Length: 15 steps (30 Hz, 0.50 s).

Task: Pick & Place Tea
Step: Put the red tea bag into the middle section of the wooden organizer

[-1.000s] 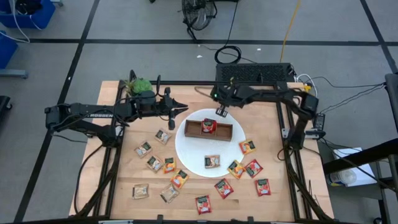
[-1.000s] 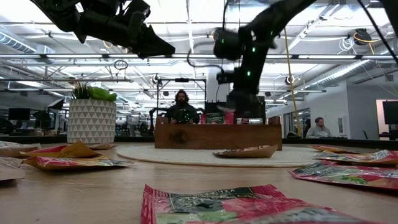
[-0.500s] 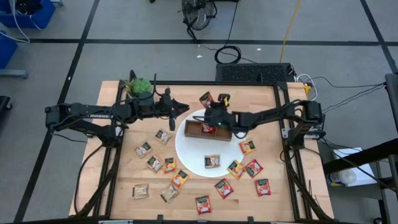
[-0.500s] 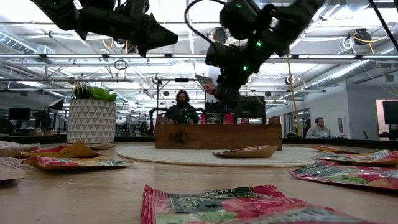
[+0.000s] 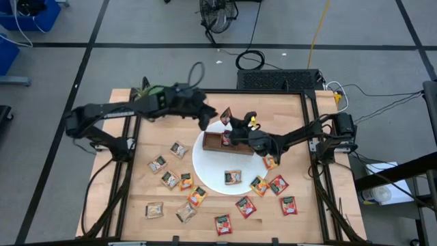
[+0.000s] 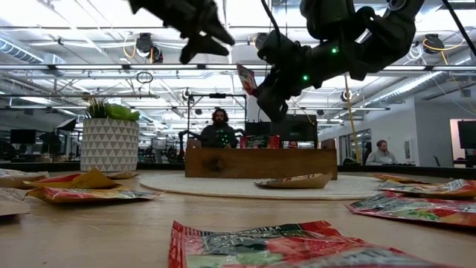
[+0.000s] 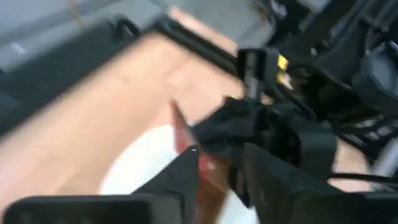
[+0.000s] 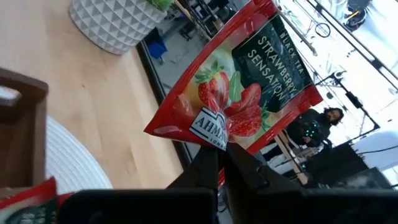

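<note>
Right claw (image 8: pixel 219 163) pinched shut on red tea sachet (image 8: pixel 239 87) (1, held upright), above wooden tray (image 5: pixel 229 142)

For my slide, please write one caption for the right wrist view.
Right gripper pinches a red strawberry tea sachet in the air.

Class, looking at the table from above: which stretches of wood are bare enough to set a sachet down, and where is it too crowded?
Bare wood lies along the far edge right of the potted plant, and in the far right corner beyond the white plate. The near half is crowded: tea sachets scatter left, near and right of the plate. Both tools meet above the wooden tray.
</note>
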Each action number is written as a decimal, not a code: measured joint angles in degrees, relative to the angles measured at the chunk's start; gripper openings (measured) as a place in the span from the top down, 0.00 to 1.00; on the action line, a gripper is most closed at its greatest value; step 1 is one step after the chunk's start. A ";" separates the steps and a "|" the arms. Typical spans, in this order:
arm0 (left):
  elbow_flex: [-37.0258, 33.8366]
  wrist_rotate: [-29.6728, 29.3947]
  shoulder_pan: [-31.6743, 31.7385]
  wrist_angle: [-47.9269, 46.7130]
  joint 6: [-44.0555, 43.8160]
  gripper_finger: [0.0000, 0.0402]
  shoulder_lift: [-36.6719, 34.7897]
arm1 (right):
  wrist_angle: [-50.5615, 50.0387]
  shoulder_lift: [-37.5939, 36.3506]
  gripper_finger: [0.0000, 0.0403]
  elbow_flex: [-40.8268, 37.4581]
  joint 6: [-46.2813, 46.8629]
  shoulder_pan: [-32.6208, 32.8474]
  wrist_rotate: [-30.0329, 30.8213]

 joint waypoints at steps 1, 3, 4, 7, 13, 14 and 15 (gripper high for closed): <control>2.63 1.43 0.00 -3.04 -0.69 0.62 1.57 | 0.15 0.00 1.00 0.00 0.58 0.22 0.02; 6.98 2.12 0.00 -6.85 -1.61 0.55 4.67 | 0.19 0.00 1.00 0.00 0.89 0.64 0.01; 8.69 2.07 0.00 -8.54 -1.85 0.52 6.16 | 0.25 0.00 1.00 0.00 0.85 0.86 0.02; 12.34 2.00 0.04 -12.17 -2.37 0.45 9.92 | 0.40 0.00 1.00 0.00 0.73 1.50 0.06; 14.25 1.70 0.45 -14.13 -3.66 0.41 12.49 | 0.39 0.00 1.00 0.00 0.60 2.15 0.11; 14.25 1.46 0.46 -13.99 -3.83 0.41 12.46 | 0.34 0.00 1.00 0.00 0.60 2.15 0.22; 14.25 1.37 0.46 -13.95 -3.85 0.42 12.38 | 0.28 0.00 1.00 0.00 0.58 2.15 0.32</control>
